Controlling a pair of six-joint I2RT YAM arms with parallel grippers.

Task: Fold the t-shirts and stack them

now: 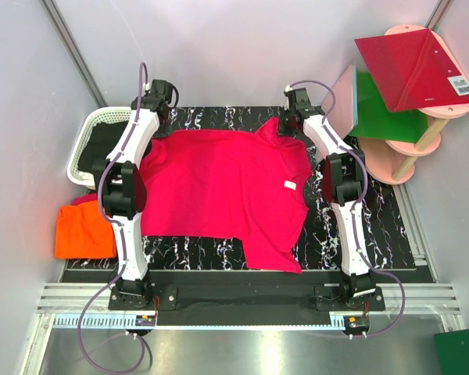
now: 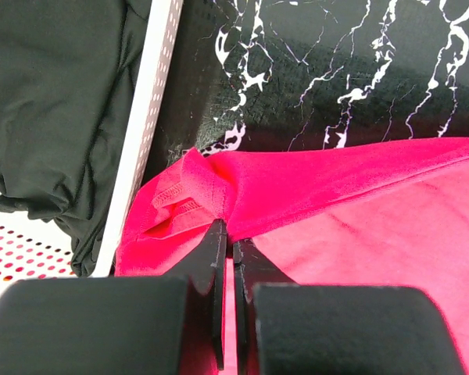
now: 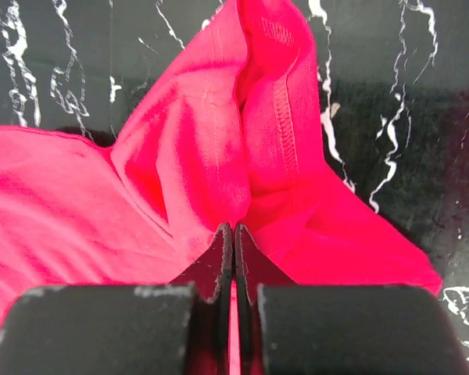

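Observation:
The hot pink t-shirt (image 1: 219, 187) lies spread over the black marbled mat (image 1: 375, 226), its small white neck label (image 1: 290, 185) near the right side. At the shirt's far left corner my left gripper (image 1: 158, 125) is shut on a bunched fold of pink cloth (image 2: 195, 195); in the left wrist view its fingertips (image 2: 228, 238) pinch that fold. My right gripper (image 1: 291, 122) is shut on the far right part, where the cloth (image 3: 211, 141) rises in a peak above its tips (image 3: 234, 230). The orange t-shirt (image 1: 84, 230) lies folded on the mat's left edge.
A white perforated basket (image 1: 90, 129) holding dark cloth (image 2: 55, 101) stands at the far left, its rim (image 2: 152, 117) right beside the left gripper. Stiff red (image 1: 414, 66) and green (image 1: 383, 109) panels rest on a pink tiered stand (image 1: 387, 160) at the far right.

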